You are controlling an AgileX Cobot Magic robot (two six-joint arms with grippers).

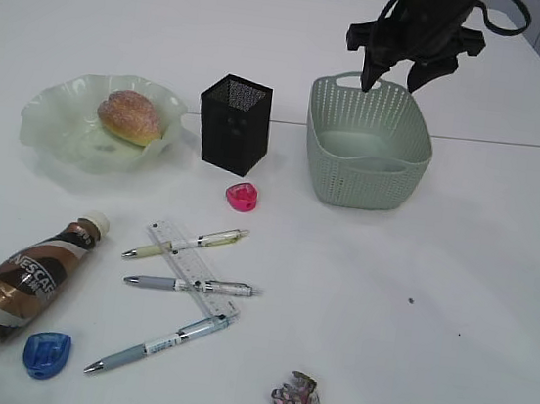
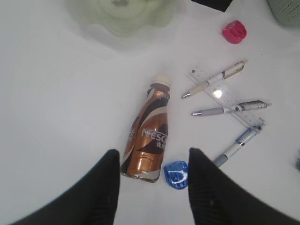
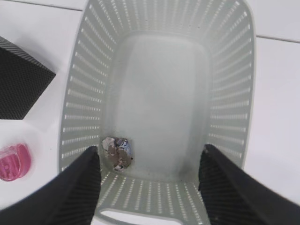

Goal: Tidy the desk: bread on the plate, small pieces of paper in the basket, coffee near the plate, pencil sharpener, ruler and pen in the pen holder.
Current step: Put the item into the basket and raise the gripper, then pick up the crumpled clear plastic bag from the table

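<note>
Desk (image 1: 496, 289): white top, thin seam line seen right of the basket.
Basket (image 1: 368, 145): pale green, perforated, taken as landmark. One crumpled paper scrap (image 3: 116, 153) is seen lying on its floor, against the wall nearest the right gripper.
Right gripper (image 1: 393, 82): held above the basket's far rim, fingers spread wide, nothing between them.
Pen holder (image 1: 233, 124): black mesh, upright, left of the basket.
Plate (image 1: 48, 121): green, ruffled, further left of the basket, beyond the pen holder; bread (image 1: 131, 116) is laid on it.
Pink sharpener (image 1: 242, 196): in front of the pen holder, left of the basket.
Ruler (image 1: 193, 269) and three pens (image 1: 186, 243): grouped nearer the camera, left of the basket; two pens are laid across the ruler.
Coffee (image 1: 29, 278): lying on its side, far left of the basket, well apart from the plate.
Blue sharpener (image 1: 45, 353): just beside the coffee's base.
Second paper scrap (image 1: 297, 400): on the desk's near edge, well in front of the basket.
Left gripper (image 2: 153, 187): held above the coffee's base, fingers parted, empty.
</note>
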